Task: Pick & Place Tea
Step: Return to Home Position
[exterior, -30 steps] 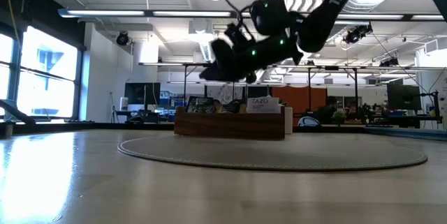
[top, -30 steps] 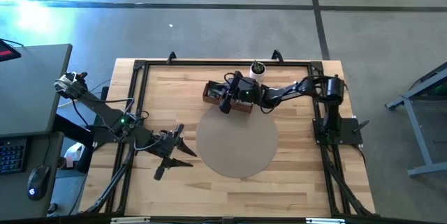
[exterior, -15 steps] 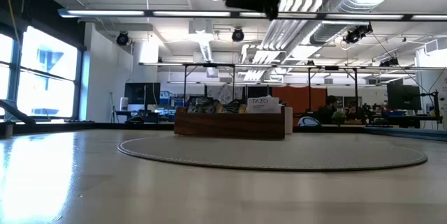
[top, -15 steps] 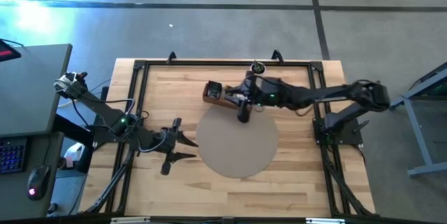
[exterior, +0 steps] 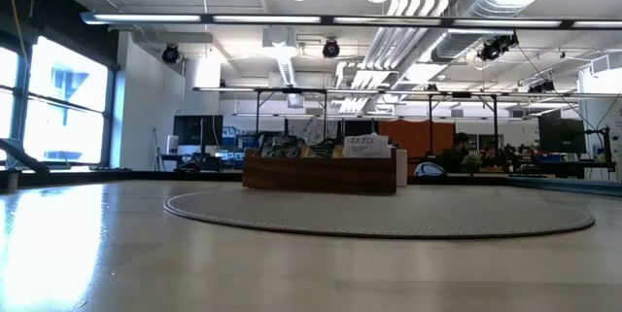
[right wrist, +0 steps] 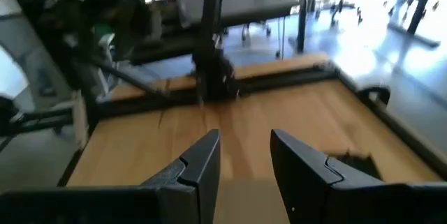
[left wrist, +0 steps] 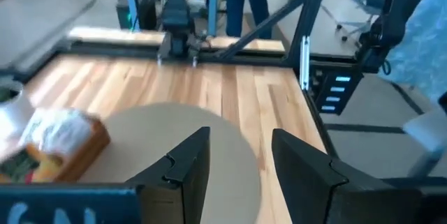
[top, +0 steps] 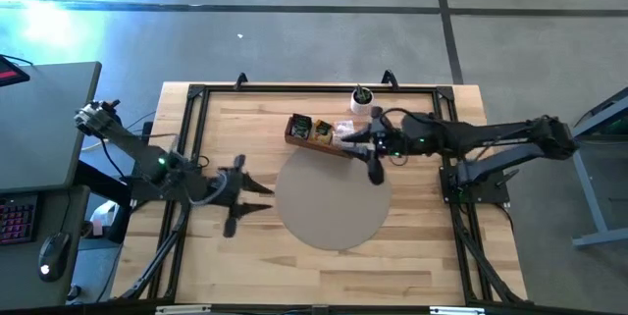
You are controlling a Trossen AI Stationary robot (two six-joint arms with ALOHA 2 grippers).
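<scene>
The tea sachets (top: 316, 129) stand in a wooden box (top: 299, 138) at the far edge of a round brown mat (top: 332, 207). The low view shows the tea (exterior: 292, 145) sticking up out of the box (exterior: 321, 174), and the left wrist view shows whitish sachets (left wrist: 59, 128). My right gripper (top: 355, 138) hangs high over the box's right end, open and with nothing in it (right wrist: 244, 147). My left gripper (top: 253, 195) hovers by the mat's left edge, open and with nothing in it (left wrist: 237, 147), pointing across the mat.
A small white cup with a plant (top: 363, 99) stands just behind the box's right end. A black frame (top: 196, 94) runs around the wooden table. The mat (exterior: 379, 213) lies bare in front of the box.
My right gripper has risen from just above the box and drawn back toward the table's right edge, leaving most of the low view; its fingers stay open and hold nothing. My left gripper has tipped upward and shifted a little toward the far edge.
</scene>
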